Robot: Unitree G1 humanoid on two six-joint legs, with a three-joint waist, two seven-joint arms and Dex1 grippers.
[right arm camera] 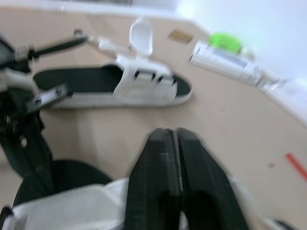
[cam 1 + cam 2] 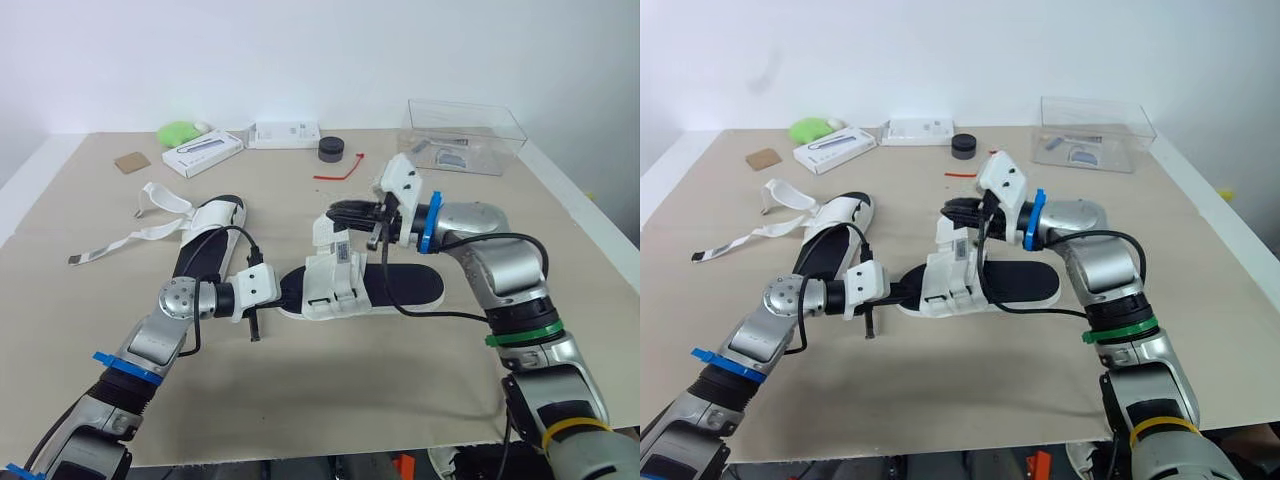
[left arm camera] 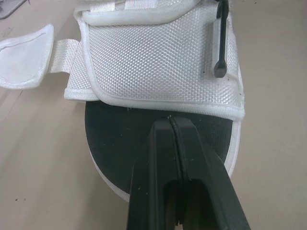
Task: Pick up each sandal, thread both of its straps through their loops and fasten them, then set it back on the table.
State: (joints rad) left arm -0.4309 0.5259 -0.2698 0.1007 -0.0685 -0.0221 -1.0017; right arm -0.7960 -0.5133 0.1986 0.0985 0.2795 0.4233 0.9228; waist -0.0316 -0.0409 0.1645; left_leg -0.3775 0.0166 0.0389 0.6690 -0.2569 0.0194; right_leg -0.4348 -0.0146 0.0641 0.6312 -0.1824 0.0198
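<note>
Two sandals lie on the table (image 2: 320,400). At far left sits the untouched sandal (image 2: 212,240), its loose straps (image 2: 150,212) trailing off to the left.

Right of it, the left gripper (image 3: 171,120) is clenched, fingers pressed flat together with nothing between them. Its tips sit over the toe end of the near sandal (image 2: 410,285), which rests flat at the centre.

A raised strap (image 2: 323,230) stands up from this sandal's white upper (image 2: 335,285). Just to its right, the right gripper (image 1: 175,132) is also clenched.

Whether that claw has the strap nipped between its fingers is hard to make out, since only white fabric shows around them. The loops the strap must enter can be seen on the upper.

My worry is that the sandal may slide or twist when the strap is pulled, because the left claw only bears on the toe rather than gripping it. The strap could also slip free and flop back.
</note>
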